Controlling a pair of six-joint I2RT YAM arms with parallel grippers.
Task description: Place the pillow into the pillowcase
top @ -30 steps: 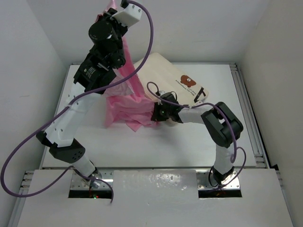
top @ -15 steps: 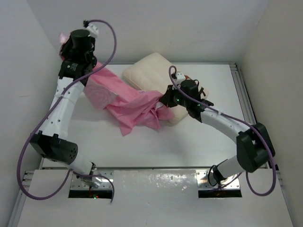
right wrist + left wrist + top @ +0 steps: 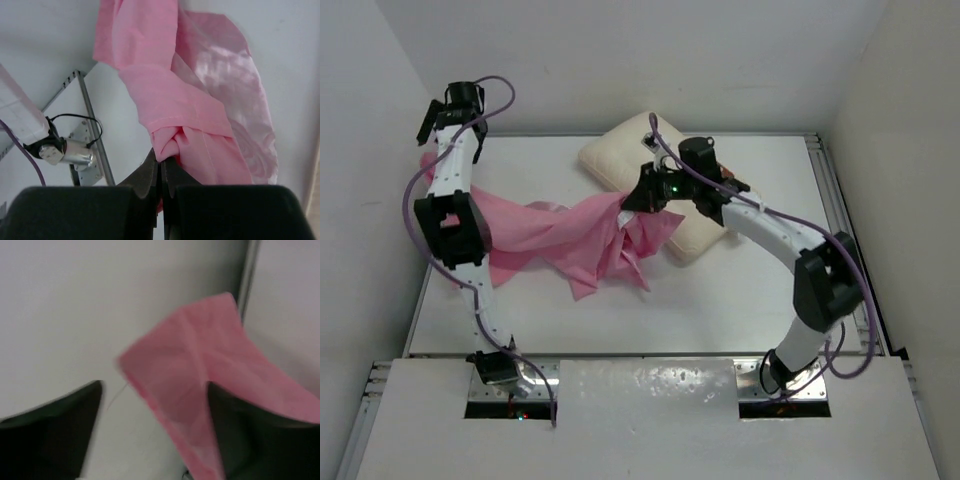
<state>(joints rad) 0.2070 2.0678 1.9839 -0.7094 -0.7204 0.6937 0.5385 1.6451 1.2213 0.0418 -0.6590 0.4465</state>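
The cream pillow (image 3: 625, 150) lies at the back middle of the table. The pink pillowcase (image 3: 545, 235) covers part of it and trails left toward the far left corner. My right gripper (image 3: 633, 197) hangs over the pillow's near edge. The right wrist view shows this gripper (image 3: 162, 161) shut on a bunched fold of the pillowcase (image 3: 200, 100). My left gripper (image 3: 432, 128) is high in the far left corner, close to the wall. The left wrist view shows it (image 3: 154, 386) open, with a loose corner of the pillowcase (image 3: 200, 380) lying beside the right finger (image 3: 235, 430).
White walls close in the table on the left, back and right. A metal rail (image 3: 840, 220) runs along the right edge. A metal bracket with a cable (image 3: 75, 150) shows at the table's edge in the right wrist view.
My left gripper has opened and let go of the pillowcase, and its arm has swung to the far left corner. The pillowcase's freed end is falling toward the table. My right gripper rose, holding the fabric.
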